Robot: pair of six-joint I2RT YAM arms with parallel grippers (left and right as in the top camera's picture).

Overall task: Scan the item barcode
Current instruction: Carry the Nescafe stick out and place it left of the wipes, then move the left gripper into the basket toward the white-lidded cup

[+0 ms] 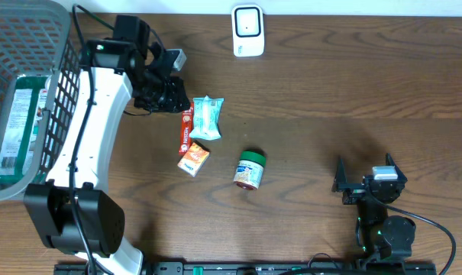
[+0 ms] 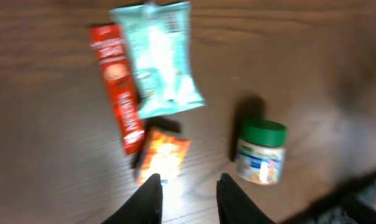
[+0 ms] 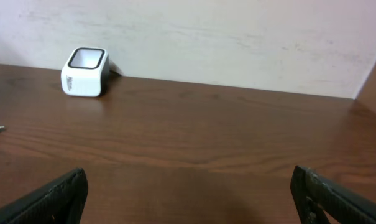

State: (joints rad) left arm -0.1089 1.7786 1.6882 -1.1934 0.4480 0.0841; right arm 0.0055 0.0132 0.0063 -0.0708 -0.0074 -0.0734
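Several items lie mid-table: a teal pouch (image 1: 208,118) (image 2: 160,59), a red stick packet (image 1: 185,129) (image 2: 119,93), a small orange box (image 1: 193,159) (image 2: 165,152) and a green-lidded jar (image 1: 250,169) (image 2: 261,151) on its side. The white barcode scanner (image 1: 247,30) (image 3: 84,71) stands at the far edge. My left gripper (image 1: 169,95) (image 2: 188,180) hovers just left of the pouch and packet, its jaws parted a little with nothing between them. Near the front right, my right gripper (image 1: 364,172) (image 3: 188,186) stands wide open and empty above bare wood.
A grey wire basket (image 1: 59,84) sits at the far left with a green-and-white package (image 1: 17,122) inside. The left arm's white link (image 1: 89,114) runs alongside the basket. A pale wall (image 3: 237,37) rises behind the scanner.
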